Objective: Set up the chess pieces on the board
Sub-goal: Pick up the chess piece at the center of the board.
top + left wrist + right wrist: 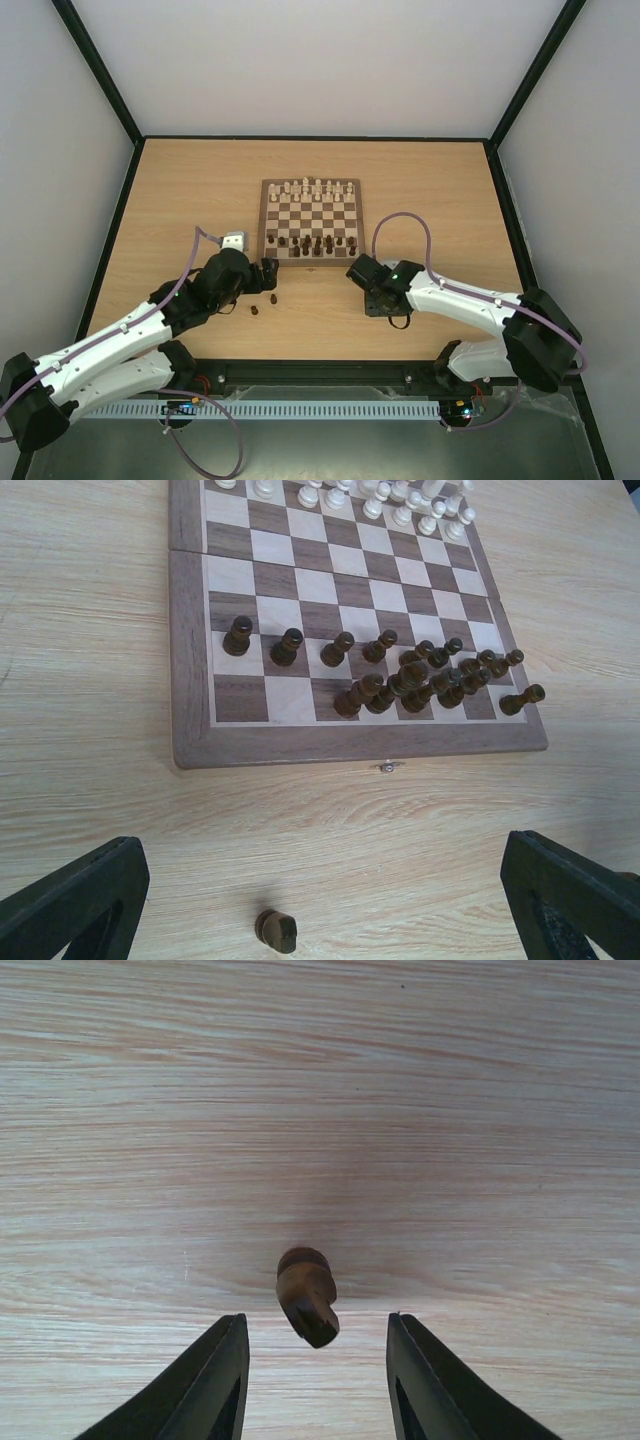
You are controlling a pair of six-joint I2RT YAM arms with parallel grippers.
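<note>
The board [311, 221] lies mid-table, with the white pieces [312, 188] ranked along its far side. Most dark pieces [420, 675] stand on its two near rows: four are spaced out toward the left arm's side, and the rest are crowded by the opposite near corner (not proper ranks yet, to my eye). Two strays [264, 303] lie on the table [180, 200] just off the board's near edge. The left gripper [322, 860] hangs over one of them [275, 930] with its fingers spread as wide as they go and touching nothing. I'd guess it is lined up that way so the piece lands between them. Off the same edge, further toward the right arm, the right gripper [315, 1317] points down at an upright piece [307, 1295]. Its fingers are partly spread either side with a gap showing on both, so nothing is pinched. My guess is that it straddles the piece ready to close. A small clasp [388, 766] sits on the board's near edge. I can make out no brand, label or lettering anywhere.
</note>
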